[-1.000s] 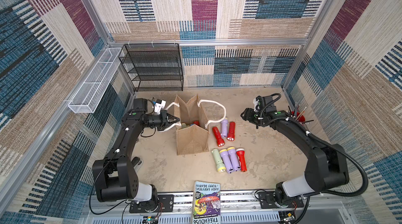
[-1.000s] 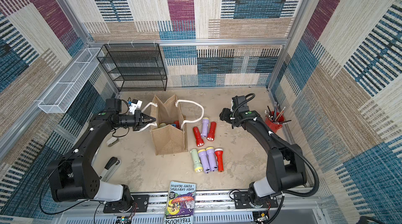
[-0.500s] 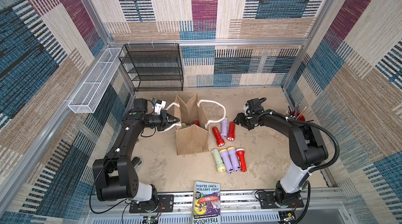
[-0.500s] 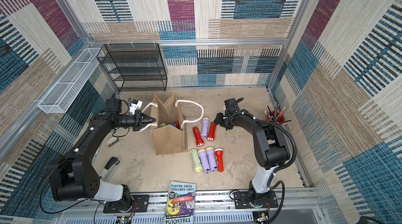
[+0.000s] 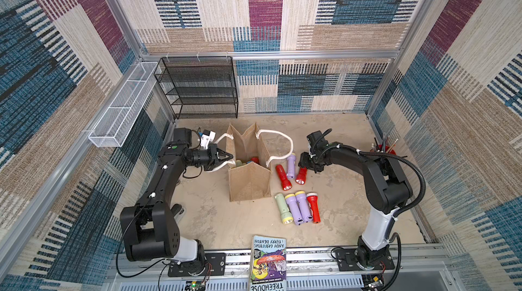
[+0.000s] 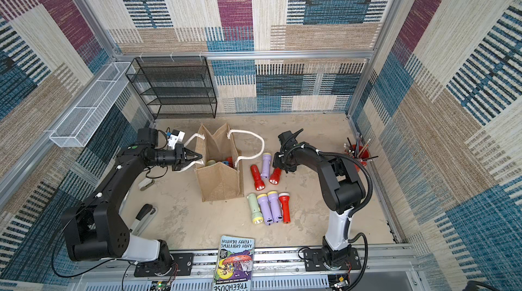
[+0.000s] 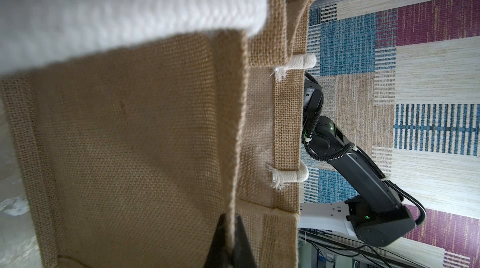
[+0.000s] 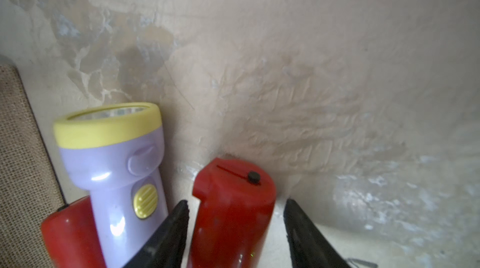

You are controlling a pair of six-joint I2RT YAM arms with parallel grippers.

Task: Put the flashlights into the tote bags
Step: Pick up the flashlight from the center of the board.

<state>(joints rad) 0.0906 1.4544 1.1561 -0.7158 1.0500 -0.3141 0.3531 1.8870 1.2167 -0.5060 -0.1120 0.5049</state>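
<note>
At the near edge a book (image 5: 268, 261) overhangs the rail. Just past it a row of four flashlights (image 5: 299, 207) lies side by side, with bare bench (image 5: 353, 205) open to their right. Mid-bench stands the tote bag (image 5: 248, 182), upright and gaping, more flashlights (image 5: 255, 160) showing inside. The left tool (image 7: 231, 218) is clamped on the bag's left rim. Just right of the bag lie a red flashlight (image 5: 282, 177), a lilac flashlight (image 5: 291, 166) and a second red flashlight (image 8: 233, 188). The right tool (image 8: 236, 203) straddles that last one's tail, jaws apart, a gap showing on one side. Beyond the bag the bench runs clear to the wire rack (image 5: 202, 89) at far left. A pot of pens (image 5: 385, 148) hugs the right wall.
</note>
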